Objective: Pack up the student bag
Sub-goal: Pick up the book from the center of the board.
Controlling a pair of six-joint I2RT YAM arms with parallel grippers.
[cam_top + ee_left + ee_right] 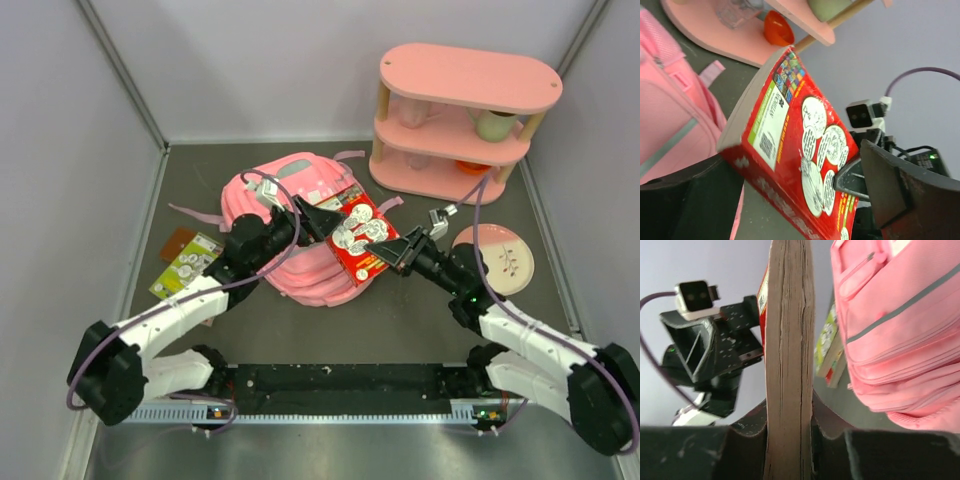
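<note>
**A:** Start at the right gripper [390, 252]. What is it doing?

**B:** It is clamped on a red book [358, 232]. In the right wrist view its fingers [742, 440] press on both sides of the brown page edge, which stands upright between them.

**A:** And the left gripper [318, 218]?

**B:** Its jaws stand wide apart at the book's other end. In the left wrist view the book lies slanted between the two dark fingers [895, 195]. There is a clear gap to the finger on the cover side, so it has no grip.

**A:** So the book is carried by one arm?

**B:** By the right one alone, as far as the pictures show. The book hangs over the right edge of the student bag [315, 275], cover up, printed with white round cartoon shapes.

**A:** Where is the bag itself?

**B:** It lies flat in the middle of the grey table [400, 320], under both grippers, front pockets and grey stripe facing up. I cannot tell whether any pocket is open.

**A:** What else is around the bag?

**B:** Left of it, close beside it, lies a green-and-white booklet [187, 262]. To its right, beyond the right gripper, sits a pink-and-white plate [495, 262]. Behind the bag to the right stands a pink shelf unit [455, 90], with an orange cup [777, 29] on its lowest level.
</note>
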